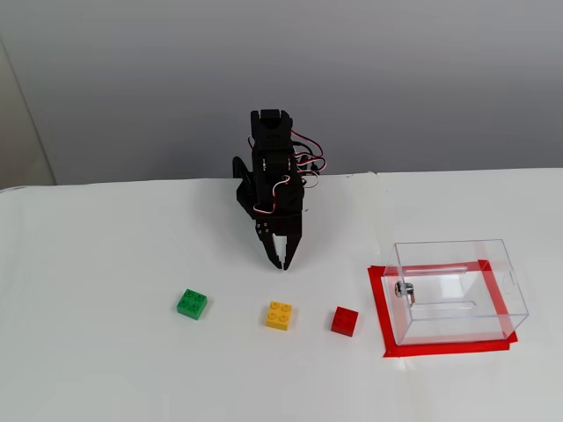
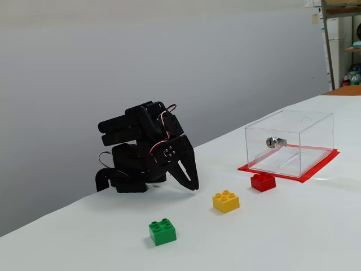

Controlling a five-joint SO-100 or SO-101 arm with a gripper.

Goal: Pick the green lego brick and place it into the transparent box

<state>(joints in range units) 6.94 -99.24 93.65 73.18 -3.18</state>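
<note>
The green lego brick [image 1: 192, 304] [image 2: 162, 231] lies on the white table, leftmost in a row of three bricks. The transparent box [image 1: 457, 291] [image 2: 290, 143] stands at the right on a red taped rectangle, with a small metal fitting on its side; nothing shows inside it. My black gripper [image 1: 281, 262] [image 2: 192, 186] hangs folded down behind the row, tips near the table, shut and holding nothing. It sits above and right of the green brick in a fixed view, well apart from it.
A yellow studded brick [image 1: 279, 315] [image 2: 225, 201] lies in the middle of the row, closest to the gripper tips. A red brick [image 1: 345, 321] [image 2: 263, 181] lies beside the box. The table's back edge runs behind the arm base [image 1: 270, 167].
</note>
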